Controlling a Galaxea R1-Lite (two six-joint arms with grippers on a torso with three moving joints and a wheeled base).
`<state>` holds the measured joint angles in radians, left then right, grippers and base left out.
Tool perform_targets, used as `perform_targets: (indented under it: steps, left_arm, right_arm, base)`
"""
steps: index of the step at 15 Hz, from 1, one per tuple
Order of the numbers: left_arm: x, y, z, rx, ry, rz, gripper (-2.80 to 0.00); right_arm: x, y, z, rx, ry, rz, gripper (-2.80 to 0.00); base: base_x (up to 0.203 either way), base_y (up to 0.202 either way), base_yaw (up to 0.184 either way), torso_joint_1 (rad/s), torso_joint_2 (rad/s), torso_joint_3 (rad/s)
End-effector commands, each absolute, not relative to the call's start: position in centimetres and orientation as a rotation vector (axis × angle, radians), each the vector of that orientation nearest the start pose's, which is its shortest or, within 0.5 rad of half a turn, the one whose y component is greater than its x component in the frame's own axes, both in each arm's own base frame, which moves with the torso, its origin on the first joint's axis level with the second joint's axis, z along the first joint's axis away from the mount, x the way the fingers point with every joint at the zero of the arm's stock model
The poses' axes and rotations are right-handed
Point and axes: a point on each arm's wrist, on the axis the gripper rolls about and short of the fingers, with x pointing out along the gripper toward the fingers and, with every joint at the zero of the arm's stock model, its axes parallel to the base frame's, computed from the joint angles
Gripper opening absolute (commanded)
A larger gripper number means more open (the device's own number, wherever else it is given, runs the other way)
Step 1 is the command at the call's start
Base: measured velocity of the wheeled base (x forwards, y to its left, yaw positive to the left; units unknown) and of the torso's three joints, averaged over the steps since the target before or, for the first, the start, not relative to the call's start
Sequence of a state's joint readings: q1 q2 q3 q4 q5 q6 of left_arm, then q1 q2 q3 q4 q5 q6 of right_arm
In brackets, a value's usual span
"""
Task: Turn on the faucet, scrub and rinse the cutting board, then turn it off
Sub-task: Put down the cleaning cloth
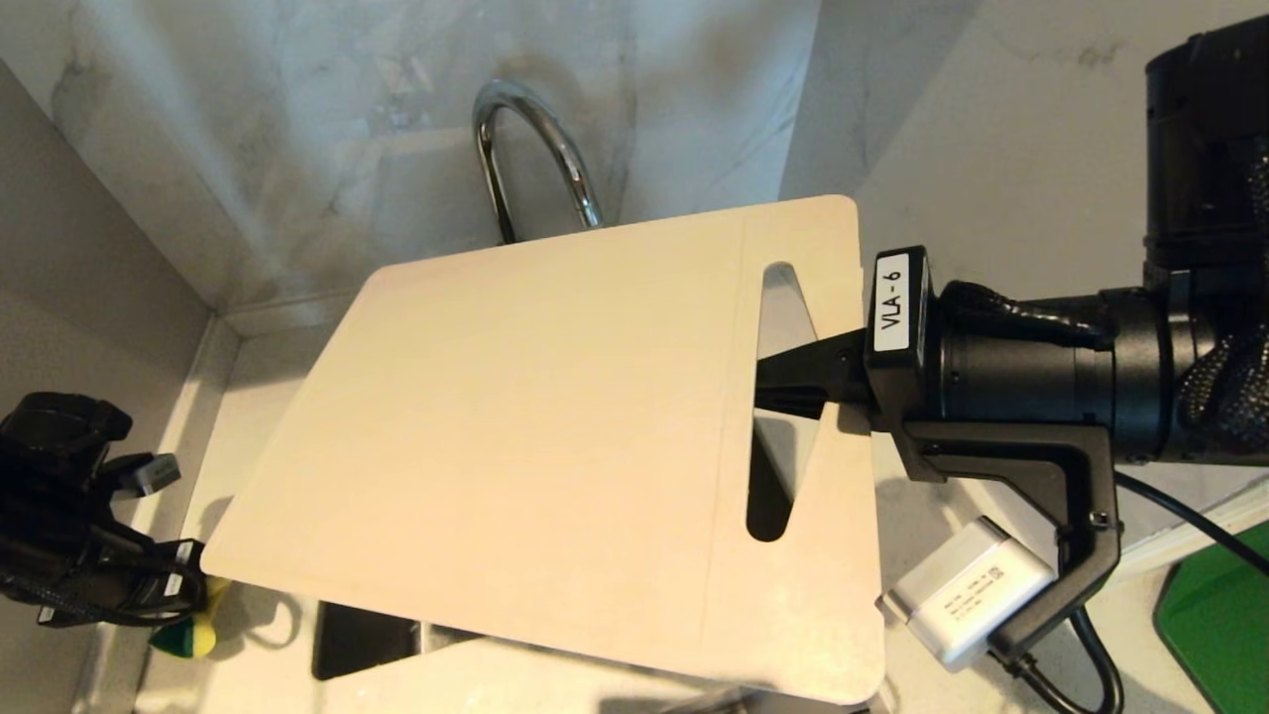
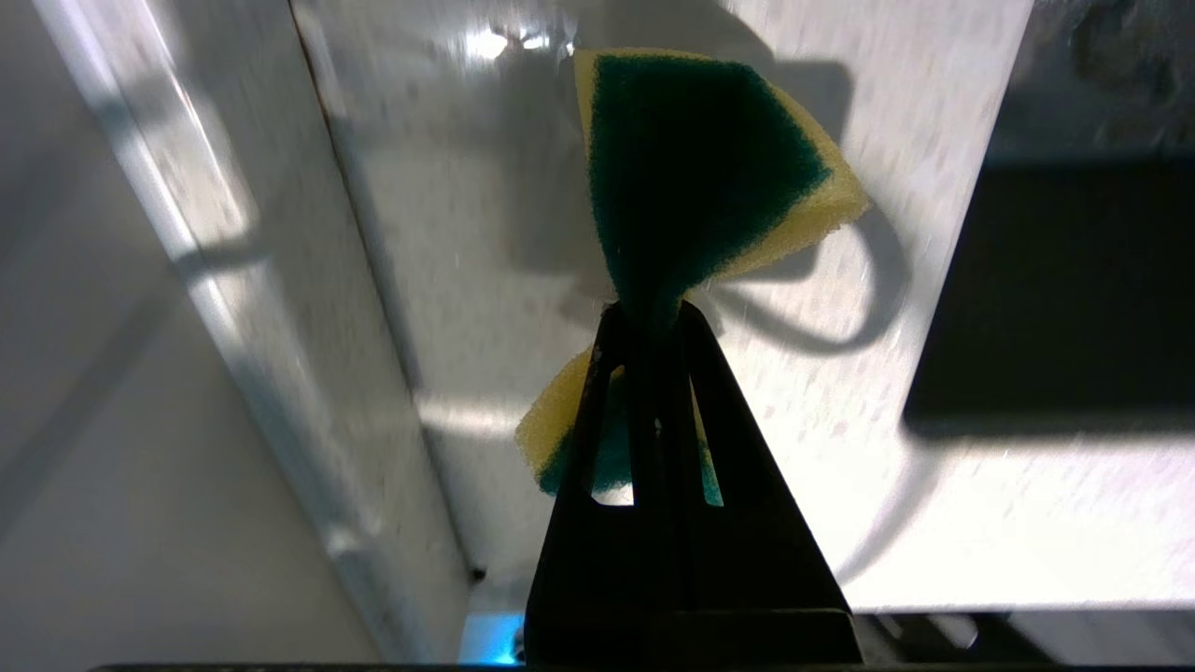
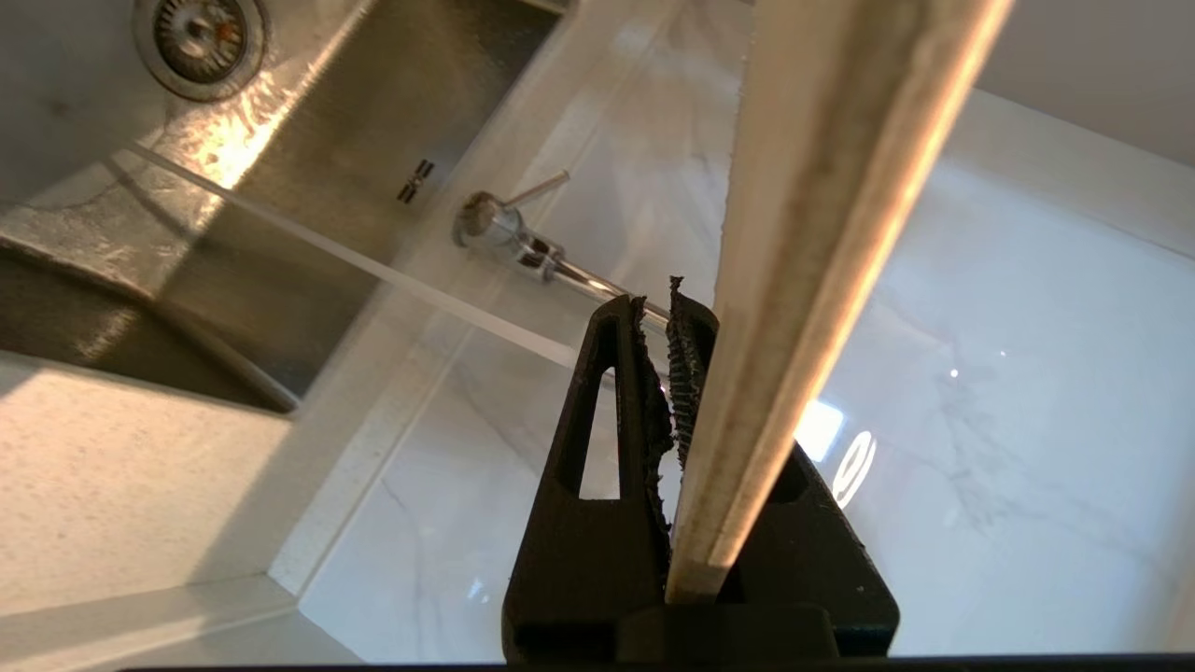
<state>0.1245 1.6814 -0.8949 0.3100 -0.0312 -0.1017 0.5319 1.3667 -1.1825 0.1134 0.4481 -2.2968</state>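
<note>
- right gripper (image 1: 793,382) clamped on the handle end of the cutting board (image 1: 535,446), fingers through the slot; board held tilted above the sink (image 3: 280,187), in front of the faucet (image 1: 535,149)
- left gripper (image 2: 653,317) pinching a yellow-green sponge (image 2: 691,177), low at left over the counter (image 2: 840,467), apart from the board
- step, as I read it: scrub not yet started; water stream visible in the right wrist view, so tap looks on
- next: bring sponge up onto the board face; keep the clamp firm
- board: thin, cream, rounded corners; looks clean and dry
</note>
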Motion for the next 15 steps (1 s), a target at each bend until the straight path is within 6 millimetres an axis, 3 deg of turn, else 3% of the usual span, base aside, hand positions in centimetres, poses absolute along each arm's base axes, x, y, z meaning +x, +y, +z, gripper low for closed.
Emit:
perform_targets:
  steps: [1,9,10,15]
  left_arm:
    - [27.3,3.2,13.6,-0.194,1.083,0.157,-2.80]
    - [27.7,3.3,13.2,-0.186,1.113,0.161,-2.80]
    - [27.5,3.3,13.0,-0.187,1.125,0.160,0.00]
    - [26.6,3.2,14.3,-0.180,1.083,0.152,0.00]
  right_arm:
    - [18.5,12.0,30.4,-2.076,-0.946,0.850,-2.80]
    - [18.5,12.0,30.4,-2.074,-0.946,0.851,-2.80]
    - [18.5,12.0,30.5,-2.074,-0.948,0.850,-2.80]
    - [18.4,12.0,30.5,-2.072,-0.948,0.849,-2.80]
  base:
    - [0.000,0.000,0.000,0.000,0.00,0.000]
    - [0.000,0.000,0.000,0.000,0.00,0.000]
    - [0.000,0.000,0.000,0.000,0.00,0.000]
    - [0.000,0.000,0.000,0.000,0.00,0.000]
